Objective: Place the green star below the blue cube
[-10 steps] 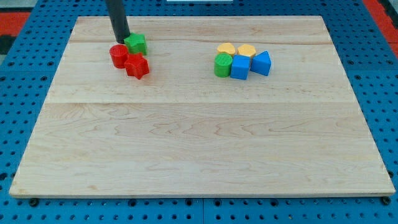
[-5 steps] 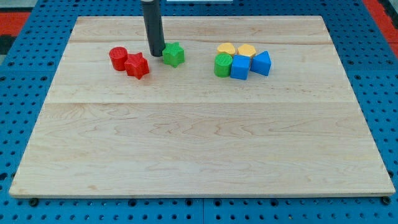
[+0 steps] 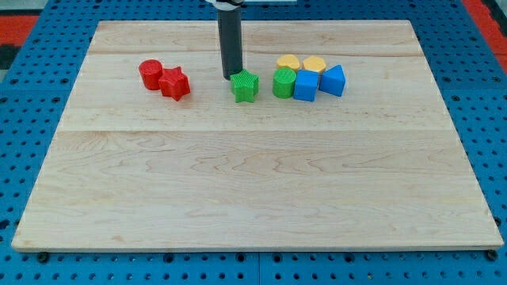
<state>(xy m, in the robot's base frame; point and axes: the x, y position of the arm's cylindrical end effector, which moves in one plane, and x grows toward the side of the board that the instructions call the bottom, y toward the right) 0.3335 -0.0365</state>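
A laboratory test bench is indicated: a wooden table is mounted on blue perforated panels.

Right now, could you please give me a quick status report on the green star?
My tip at green star's upper-left edge. Star left of green cylinder, not yet below blue cube. Cylinder sits between star and cube.

Red cylinder touches red star; two yellow blocks, green cylinder, blue wedge cluster.
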